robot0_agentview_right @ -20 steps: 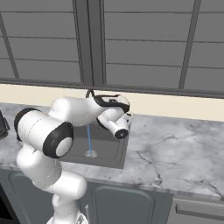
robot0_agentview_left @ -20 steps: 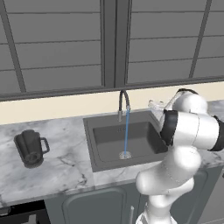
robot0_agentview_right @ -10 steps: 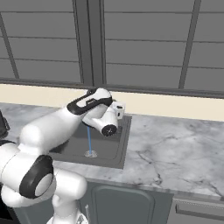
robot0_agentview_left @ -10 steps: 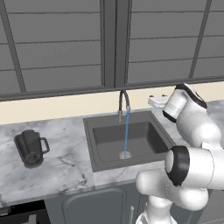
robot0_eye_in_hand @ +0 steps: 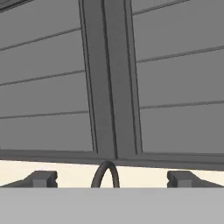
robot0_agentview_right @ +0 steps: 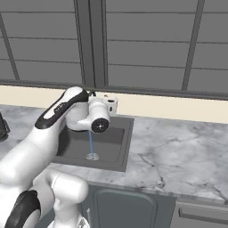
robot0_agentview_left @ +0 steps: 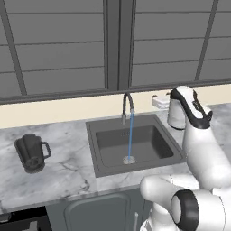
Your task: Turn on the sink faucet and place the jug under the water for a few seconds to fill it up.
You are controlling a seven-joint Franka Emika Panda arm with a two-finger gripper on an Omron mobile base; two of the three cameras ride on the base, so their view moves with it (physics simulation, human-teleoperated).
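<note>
The sink faucet [robot0_agentview_left: 127, 104] stands behind the sink [robot0_agentview_left: 104, 163], and a thin blue stream of water [robot0_agentview_left: 131, 134] falls from it to the drain. The dark jug [robot0_agentview_left: 30, 153] stands upright on the counter far left of the sink; its edge also shows at the left border of the right base view as the jug [robot0_agentview_right: 2, 127]. My gripper [robot0_agentview_left: 158, 100] hovers over the sink's back right corner, level with the faucet's arch and to its right, holding nothing. In the hand view the gripper [robot0_eye_in_hand: 111, 179] is open, its fingertips [robot0_eye_in_hand: 42, 178] wide apart, with the faucet [robot0_eye_in_hand: 106, 173] arch between them.
A grey marble counter [robot0_agentview_right: 178, 151] runs on both sides of the sink. Dark panelled cabinets [robot0_agentview_left: 63, 45] hang above a cream backsplash [robot0_agentview_left: 67, 113] behind the faucet. The water [robot0_agentview_right: 91, 143] and the sink [robot0_agentview_right: 120, 149] show past my arm in the right base view.
My arm has swung from one bent-elbow pose to another. The hand stayed near the sink's back right corner, drifting slightly toward the faucet. Water keeps running; the jug has not moved.
</note>
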